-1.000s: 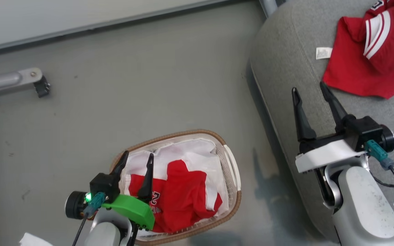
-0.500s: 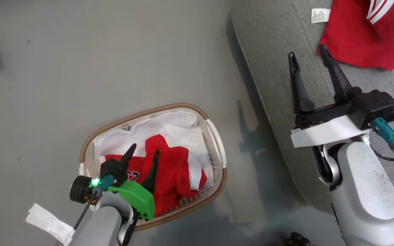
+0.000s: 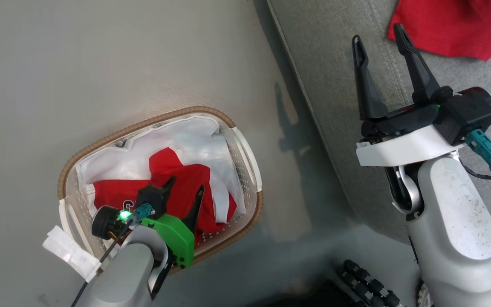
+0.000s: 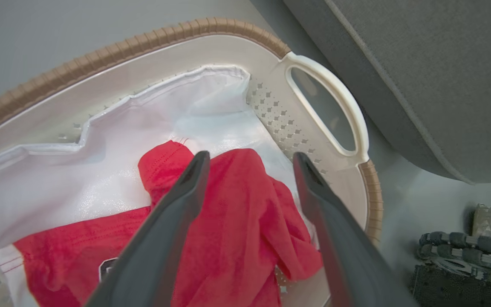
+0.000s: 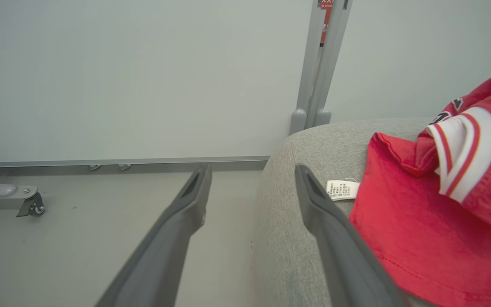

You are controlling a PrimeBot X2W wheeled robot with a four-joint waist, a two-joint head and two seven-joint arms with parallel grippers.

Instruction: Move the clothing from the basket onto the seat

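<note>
A red jersey point(image 3: 109, 194) lies crumpled in the basket point(image 3: 143, 124), lower left; another red garment point(image 3: 441, 32) is on the seat point(image 3: 326, 64), upper right. My left claw point(image 3: 187, 183) hangs spread above the jersey, placed to pinch it. My right claw point(image 3: 377, 33) is spread, empty, over the seat.

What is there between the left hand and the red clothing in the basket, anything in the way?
Nothing visible. The left hand, open, hangs right over the red clothing inside the basket. The white liner lies under and beside the clothing, not over it.
</note>
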